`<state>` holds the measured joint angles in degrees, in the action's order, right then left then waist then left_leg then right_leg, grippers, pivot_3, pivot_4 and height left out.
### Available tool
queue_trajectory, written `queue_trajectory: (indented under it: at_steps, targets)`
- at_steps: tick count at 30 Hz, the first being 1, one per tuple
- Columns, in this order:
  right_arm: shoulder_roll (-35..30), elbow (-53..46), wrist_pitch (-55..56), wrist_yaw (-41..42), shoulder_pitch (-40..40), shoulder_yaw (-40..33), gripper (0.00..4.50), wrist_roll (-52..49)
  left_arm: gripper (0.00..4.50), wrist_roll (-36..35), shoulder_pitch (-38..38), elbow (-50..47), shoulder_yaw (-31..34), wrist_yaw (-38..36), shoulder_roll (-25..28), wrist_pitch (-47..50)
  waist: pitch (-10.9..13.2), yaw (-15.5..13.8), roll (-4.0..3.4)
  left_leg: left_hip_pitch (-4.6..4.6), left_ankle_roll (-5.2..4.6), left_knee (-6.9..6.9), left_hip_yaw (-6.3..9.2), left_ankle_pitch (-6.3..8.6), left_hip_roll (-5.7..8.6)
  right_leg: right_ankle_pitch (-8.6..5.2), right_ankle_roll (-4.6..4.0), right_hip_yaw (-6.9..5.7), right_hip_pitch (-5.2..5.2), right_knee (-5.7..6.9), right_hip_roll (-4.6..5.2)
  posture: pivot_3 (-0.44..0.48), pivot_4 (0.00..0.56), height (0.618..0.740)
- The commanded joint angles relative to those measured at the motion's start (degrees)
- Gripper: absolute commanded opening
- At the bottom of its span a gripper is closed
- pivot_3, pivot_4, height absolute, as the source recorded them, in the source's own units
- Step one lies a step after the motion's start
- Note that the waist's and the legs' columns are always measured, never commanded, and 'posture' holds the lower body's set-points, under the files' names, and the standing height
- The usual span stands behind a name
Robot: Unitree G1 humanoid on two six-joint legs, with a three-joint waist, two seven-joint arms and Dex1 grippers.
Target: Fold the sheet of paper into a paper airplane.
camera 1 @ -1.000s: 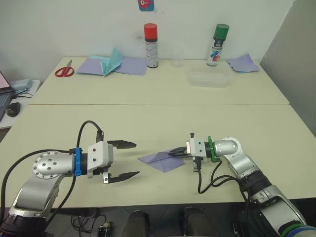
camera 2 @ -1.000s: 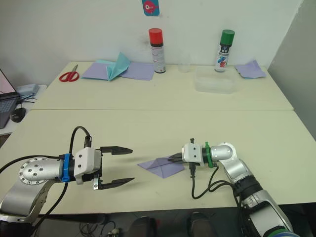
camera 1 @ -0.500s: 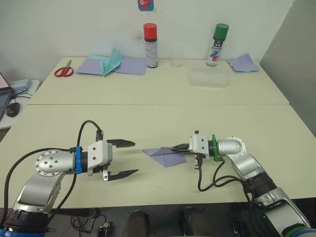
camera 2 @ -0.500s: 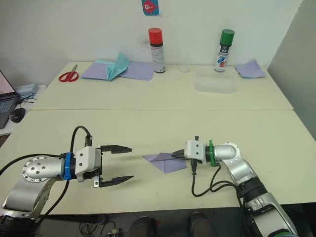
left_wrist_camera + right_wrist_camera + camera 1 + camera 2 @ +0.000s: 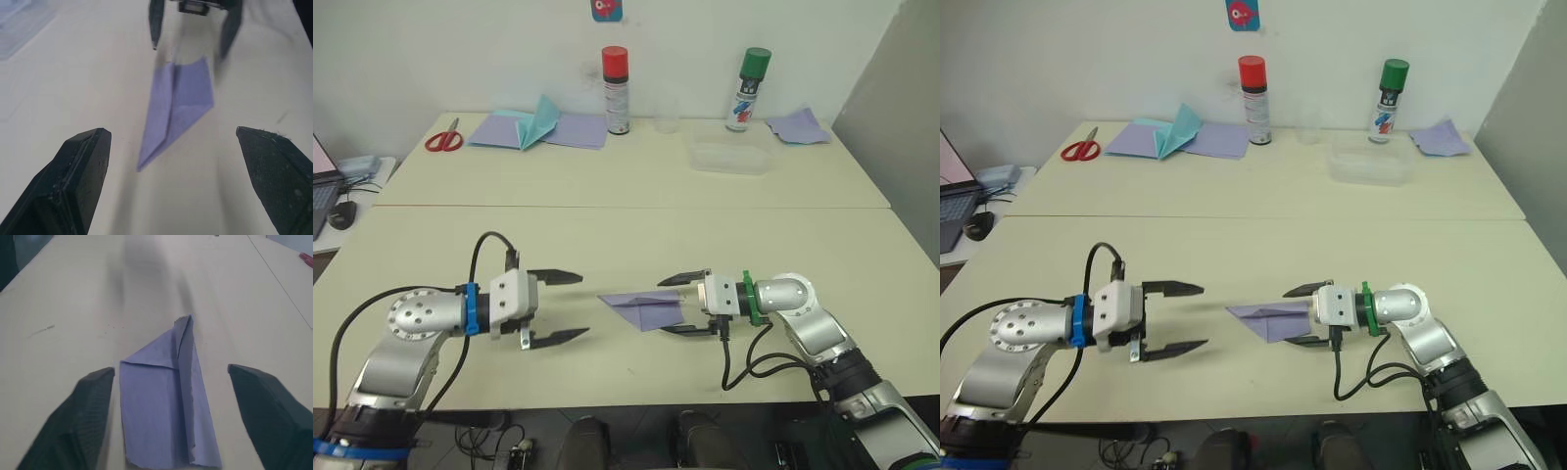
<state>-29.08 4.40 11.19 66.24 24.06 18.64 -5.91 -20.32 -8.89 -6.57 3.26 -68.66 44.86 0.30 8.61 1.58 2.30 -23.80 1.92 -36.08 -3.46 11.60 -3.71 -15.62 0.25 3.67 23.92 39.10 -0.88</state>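
The sheet of paper is folded into a lavender paper airplane point(image 5: 641, 308), a pointed layered shape lying on the near table with its tip toward my left arm. My right gripper point(image 5: 664, 305) is open, and its black fingers straddle the plane's wide rear end without pinching it. In the right wrist view the paper airplane point(image 5: 164, 396) lies between the two spread fingers point(image 5: 93, 411). My left gripper point(image 5: 579, 305) is open a little to the left of the tip, with nothing in it. The left wrist view has the paper airplane point(image 5: 178, 105) ahead and my right gripper point(image 5: 188, 49) beyond it.
On the far table stand a red-capped spray can point(image 5: 615, 90), a green-capped spray can point(image 5: 744, 90), a clear cup point(image 5: 666, 113) and a clear plastic box point(image 5: 731, 157). Red scissors point(image 5: 440, 140), teal and lavender papers point(image 5: 533, 127) and a lavender scrap point(image 5: 798, 125) lie there too.
My right gripper was shut on the plane's rear end and has opened, letting it go. The plane has shifted slightly away from me. The left gripper stays open.
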Motion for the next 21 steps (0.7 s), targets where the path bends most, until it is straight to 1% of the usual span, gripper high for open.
queue_trajectory:
  at_steps: [1, 3, 8, 12, 13, 16, 21]
  targets:
    - [-0.82, -5.97, -3.88, -0.75, -0.08, -3.03, 3.86, -3.66, 3.91, -1.42, -5.19, 1.51, -0.41, 3.41, -2.45, 4.74, 0.0, 0.02, 0.01, 0.0, 0.0, -0.02, 0.0, 0.0, 0.01, 0.01, 0.02, -0.01, -0.02, 0.0, 0.0, 0.0, 0.15, 0.74]
    - [-0.76, -7.16, -5.7, -1.46, 0.03, -3.71, 3.86, -4.3, 3.27, 0.33, -7.84, 3.36, -2.24, 4.86, -4.54, 5.73, 0.0, 0.05, 0.01, 0.02, 0.0, -0.03, 0.0, 0.0, 0.02, 0.02, 0.04, 0.0, -0.08, -0.01, -0.01, 0.0, 0.15, 0.74]
    - [0.24, -8.72, -9.79, -3.41, 0.61, -4.82, 3.86, -5.24, 1.66, 5.75, -13.53, 10.59, -6.8, 8.84, -10.24, 4.74, -0.01, 0.04, 0.01, 0.03, 0.0, -0.05, 0.03, 0.0, 0.05, 0.03, 0.04, -0.02, -0.12, -0.02, -0.02, 0.0, 0.15, 0.74]
    - [0.88, -9.81, -12.74, -5.37, 1.12, -5.61, 3.86, -5.64, 0.31, 9.09, -15.05, 12.53, -11.36, 8.46, -12.55, 4.32, -0.01, 0.19, 0.01, 0.01, 0.0, -0.04, 0.04, 0.0, 0.04, 0.03, 0.04, 0.0, -0.11, -0.03, -0.04, 0.0, 0.15, 0.74]
    - [0.97, -10.06, -13.35, -5.76, 1.11, -5.73, 3.86, -5.79, 0.05, 9.68, -15.13, 12.79, -12.24, 8.2, -12.74, 4.2, -0.01, 0.2, 0.01, 0.01, 0.0, -0.04, 0.03, 0.0, 0.04, 0.03, 0.04, 0.0, -0.11, -0.03, -0.04, 0.0, 0.15, 0.74]
    - [0.72, -10.7, -14.42, -6.72, 0.38, -5.61, 3.86, -5.18, 0.02, 12.58, -14.5, 14.53, -15.84, 6.44, -11.86, 5.01, -0.01, 0.2, 0.01, 0.01, 0.0, -0.03, 0.05, 0.0, 0.04, 0.02, 0.03, 0.0, -0.11, -0.02, -0.05, 0.0, 0.15, 0.74]
    - [-0.55, -12.37, -16.78, -7.56, -2.05, -4.57, 3.86, -4.0, 0.02, 15.89, -13.78, 17.14, -18.76, 5.32, -11.14, 4.38, -0.01, 0.13, 0.02, 0.01, 0.0, -0.04, 0.05, 0.0, 0.05, 0.02, 0.04, -0.01, -0.12, -0.02, -0.04, 0.0, 0.15, 0.74]
